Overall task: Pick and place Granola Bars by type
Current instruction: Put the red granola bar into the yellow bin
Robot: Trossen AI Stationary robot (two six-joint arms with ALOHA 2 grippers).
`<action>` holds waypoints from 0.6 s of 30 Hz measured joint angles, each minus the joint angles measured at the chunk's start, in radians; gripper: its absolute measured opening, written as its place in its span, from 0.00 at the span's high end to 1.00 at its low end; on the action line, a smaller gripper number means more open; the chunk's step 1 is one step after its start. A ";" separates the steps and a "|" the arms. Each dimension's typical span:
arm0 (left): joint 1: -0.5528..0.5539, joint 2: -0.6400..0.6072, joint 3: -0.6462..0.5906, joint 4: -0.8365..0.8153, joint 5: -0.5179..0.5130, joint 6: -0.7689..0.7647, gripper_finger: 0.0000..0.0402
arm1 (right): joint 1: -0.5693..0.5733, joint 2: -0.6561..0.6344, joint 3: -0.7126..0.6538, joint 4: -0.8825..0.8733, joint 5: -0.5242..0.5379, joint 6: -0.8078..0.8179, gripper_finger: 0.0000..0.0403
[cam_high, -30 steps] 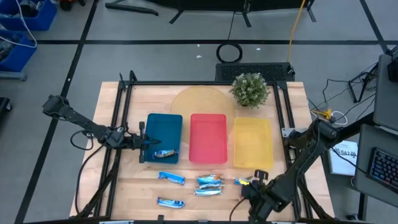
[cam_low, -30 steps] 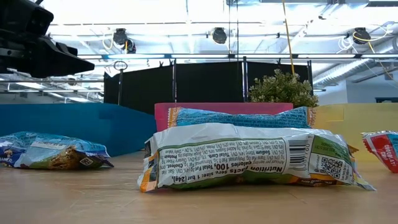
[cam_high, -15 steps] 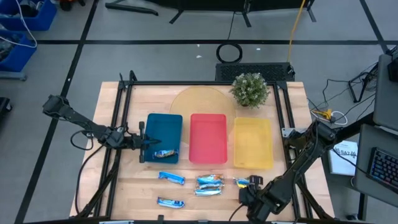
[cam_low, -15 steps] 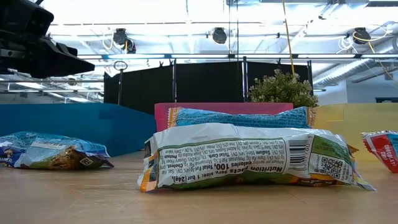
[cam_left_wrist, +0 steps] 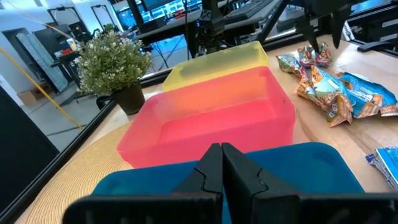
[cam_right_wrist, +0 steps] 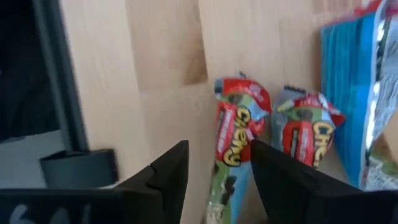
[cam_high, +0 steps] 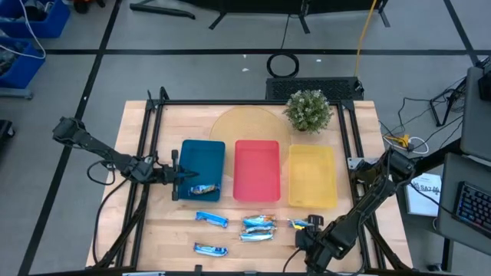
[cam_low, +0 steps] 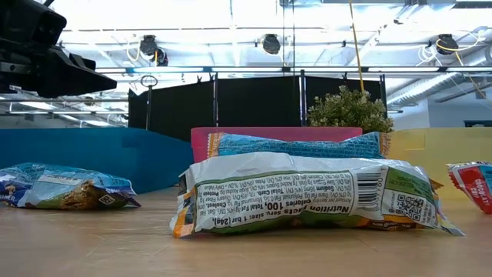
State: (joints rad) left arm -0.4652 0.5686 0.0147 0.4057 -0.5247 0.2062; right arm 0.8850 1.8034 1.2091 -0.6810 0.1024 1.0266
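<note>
The right pincer (cam_high: 309,227) sits low at the lower right of the high view, its fingers (cam_right_wrist: 171,168) spread apart and empty, straddling one orange-red bar (cam_right_wrist: 233,146) whose long axis runs along the reach of the fingers; a second orange-red bar (cam_right_wrist: 306,137) lies just beside it, roughly parallel. The left pincer (cam_high: 184,184) hangs over the left edge of the blue tray (cam_high: 205,157), clenched, its fingers (cam_left_wrist: 239,171) pressed together in the left wrist view; a blue bar (cam_high: 204,188) lies in the tray right at its tip.

On the wooden table (cam_high: 253,126), across the lower part of the high view, more bars lie with long axes roughly left to right: a blue one (cam_high: 211,219), another blue one (cam_high: 209,249) below it, and three silvery-blue ones (cam_high: 258,227) stacked close together near the middle. The red tray (cam_high: 256,170) and yellow tray (cam_high: 312,176) stand side by side to the right of the blue tray. A potted plant (cam_high: 308,110) stands near the table's upper edge, beside a round woven mat (cam_high: 244,124). Beyond lies a grey floor with cables and, at the upper left, blue bins (cam_high: 23,31).
</note>
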 joint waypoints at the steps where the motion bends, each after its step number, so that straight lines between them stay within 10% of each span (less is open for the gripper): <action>1: 0.000 0.000 0.000 0.000 0.000 0.000 0.98 | 0.001 0.000 -0.012 0.007 0.000 0.005 0.60; 10: 0.000 0.000 0.000 -0.008 0.000 -0.008 0.98 | 0.005 -0.005 -0.140 0.180 0.004 0.026 0.63; 18: 0.000 0.000 0.000 -0.013 0.000 -0.030 0.98 | 0.005 -0.004 -0.149 0.218 0.005 0.065 0.89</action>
State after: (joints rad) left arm -0.4652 0.5686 0.0147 0.3931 -0.5251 0.1763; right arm 0.8896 1.7999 1.0599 -0.4628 0.1077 1.0912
